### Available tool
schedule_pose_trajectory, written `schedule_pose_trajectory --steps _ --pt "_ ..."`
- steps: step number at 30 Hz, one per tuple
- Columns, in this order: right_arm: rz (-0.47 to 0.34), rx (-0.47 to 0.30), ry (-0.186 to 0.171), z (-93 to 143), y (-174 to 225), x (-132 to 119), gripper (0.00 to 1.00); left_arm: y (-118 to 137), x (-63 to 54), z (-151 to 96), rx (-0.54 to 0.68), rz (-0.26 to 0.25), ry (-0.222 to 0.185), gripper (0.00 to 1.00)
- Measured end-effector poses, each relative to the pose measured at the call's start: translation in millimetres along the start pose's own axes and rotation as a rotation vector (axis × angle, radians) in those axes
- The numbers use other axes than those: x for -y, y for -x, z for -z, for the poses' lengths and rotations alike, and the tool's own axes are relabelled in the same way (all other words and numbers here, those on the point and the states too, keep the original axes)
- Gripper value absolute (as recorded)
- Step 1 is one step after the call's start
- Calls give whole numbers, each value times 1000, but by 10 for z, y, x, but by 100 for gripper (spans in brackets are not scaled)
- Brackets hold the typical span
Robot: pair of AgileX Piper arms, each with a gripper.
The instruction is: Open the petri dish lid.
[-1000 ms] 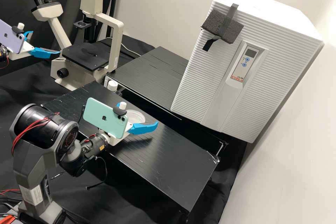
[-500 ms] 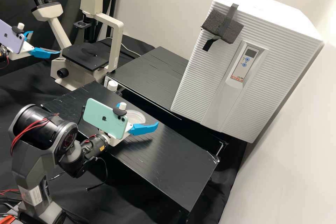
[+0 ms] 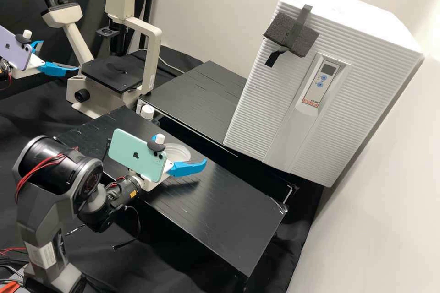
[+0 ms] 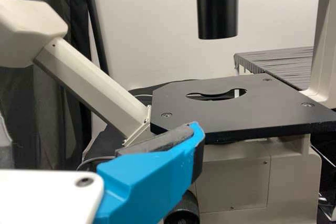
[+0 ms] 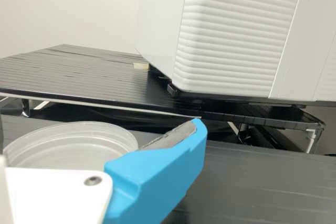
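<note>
High view: right gripper (image 3: 184,150) is hovering wide open near the petri dish (image 3: 178,151).
Left gripper (image 3: 60,55) is hanging wide, well apart from it.

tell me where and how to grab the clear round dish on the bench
Best, I'd judge, by opposite sides of its round wall: the dish is shallow and lies flat on the bench, so bring the jaws in low and level, from the bench's near long side in the high view.
</note>
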Motion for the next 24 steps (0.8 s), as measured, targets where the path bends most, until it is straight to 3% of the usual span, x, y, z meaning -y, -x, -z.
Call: schedule_pose_trajectory --steps 22,23,24 --pt "10 8 3 -18 -8 25 100 0 0 0 0 0 0 100" --pt "10 8 3 -18 -8 25 0 0 0 0 0 0 0 100" --pt "10 8 3 -18 -8 25 0 0 0 0 0 0 0 100"
